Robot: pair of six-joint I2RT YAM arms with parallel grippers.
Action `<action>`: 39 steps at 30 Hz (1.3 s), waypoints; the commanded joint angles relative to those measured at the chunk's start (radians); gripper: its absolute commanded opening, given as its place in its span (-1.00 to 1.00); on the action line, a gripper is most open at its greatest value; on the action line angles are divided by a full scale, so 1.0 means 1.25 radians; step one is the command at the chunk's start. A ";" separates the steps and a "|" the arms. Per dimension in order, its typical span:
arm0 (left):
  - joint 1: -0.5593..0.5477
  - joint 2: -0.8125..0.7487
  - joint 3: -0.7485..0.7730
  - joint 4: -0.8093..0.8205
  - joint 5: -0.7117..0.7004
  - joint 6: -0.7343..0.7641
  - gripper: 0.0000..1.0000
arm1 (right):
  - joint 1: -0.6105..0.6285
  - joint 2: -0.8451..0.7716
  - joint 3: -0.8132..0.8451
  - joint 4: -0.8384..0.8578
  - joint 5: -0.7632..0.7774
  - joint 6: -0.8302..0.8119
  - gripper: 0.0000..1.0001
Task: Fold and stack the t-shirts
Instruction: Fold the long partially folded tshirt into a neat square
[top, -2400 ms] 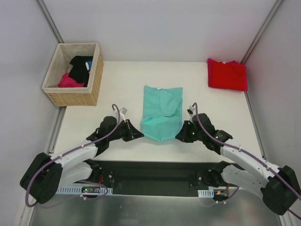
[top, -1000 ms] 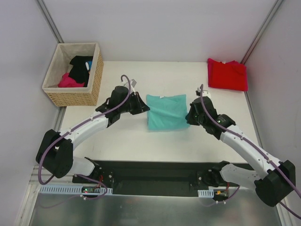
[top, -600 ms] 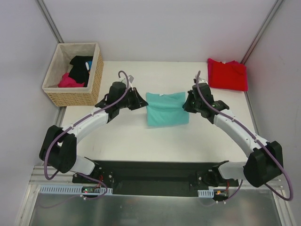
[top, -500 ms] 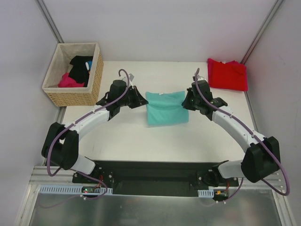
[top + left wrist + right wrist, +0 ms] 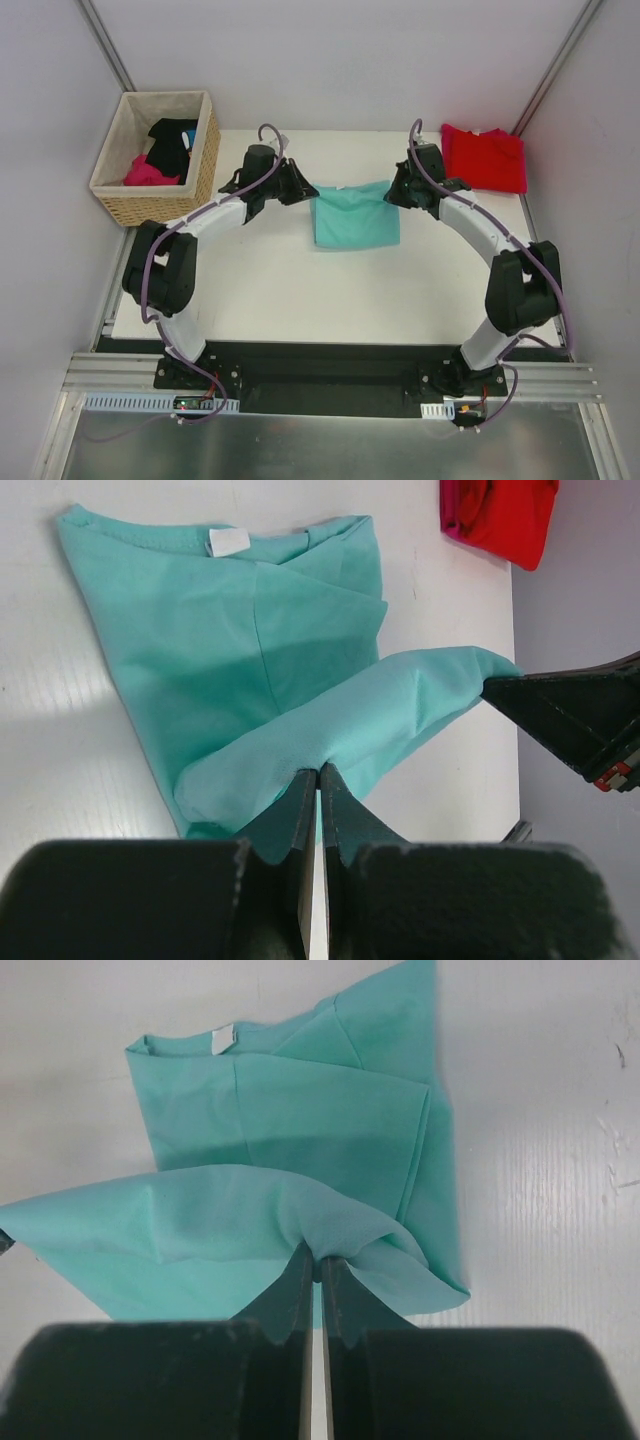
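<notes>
Top external view: teal t-shirt (image 5: 356,218) lies mid-table (image 5: 260,280), toward far side. Upper layer raised and stretched between both grippers. Shirt's left corner pinched in closed left gripper (image 5: 306,194), right corner pinched in closed right gripper (image 5: 392,196). Folded red t-shirt (image 5: 485,158) at far right corner, well apart. Wicker basket (image 5: 196,186) at far left holds black garment (image 5: 172,140) and pink garment (image 5: 143,172).

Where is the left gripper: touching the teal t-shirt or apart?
Touching. Left wrist view: the left gripper pinches a fold of the teal t-shirt.
</notes>
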 commanded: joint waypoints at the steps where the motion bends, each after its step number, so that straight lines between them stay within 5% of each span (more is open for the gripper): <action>1: 0.025 0.064 0.071 0.037 0.031 0.024 -1.00 | -0.021 0.091 0.091 0.056 -0.046 -0.011 -0.99; 17: 0.107 0.262 0.207 0.064 0.032 0.016 -1.00 | -0.047 0.434 0.416 0.077 -0.129 0.009 -0.99; 18: 0.110 0.267 0.211 0.063 0.031 0.016 -1.00 | -0.047 0.444 0.431 0.066 -0.130 0.008 -0.82; 19: 0.111 0.271 0.217 0.057 0.029 0.017 -1.00 | -0.047 0.451 0.442 0.060 -0.128 0.007 -0.29; 22: 0.117 0.281 0.237 0.051 0.031 0.014 -1.00 | -0.047 0.439 0.433 0.067 -0.108 -0.002 0.66; 23: 0.117 0.272 0.240 0.051 0.031 0.015 -1.00 | -0.046 0.422 0.419 0.077 -0.096 -0.013 0.77; 24: 0.117 0.265 0.241 0.051 0.032 0.016 -0.92 | -0.046 0.376 0.380 0.102 -0.092 -0.018 0.86; 25: 0.116 0.253 0.240 0.052 0.032 0.019 -0.55 | -0.044 0.352 0.357 0.116 -0.088 -0.025 0.99; 26: 0.116 0.224 0.233 0.053 0.021 0.019 0.11 | -0.041 0.330 0.345 0.121 -0.080 -0.040 0.99; 27: 0.112 0.207 0.230 0.053 0.016 0.021 0.97 | -0.038 0.306 0.335 0.118 -0.076 -0.045 0.99; 39: -0.031 0.027 0.185 0.037 0.012 -0.024 0.98 | -0.012 0.046 0.095 0.130 -0.065 -0.040 0.93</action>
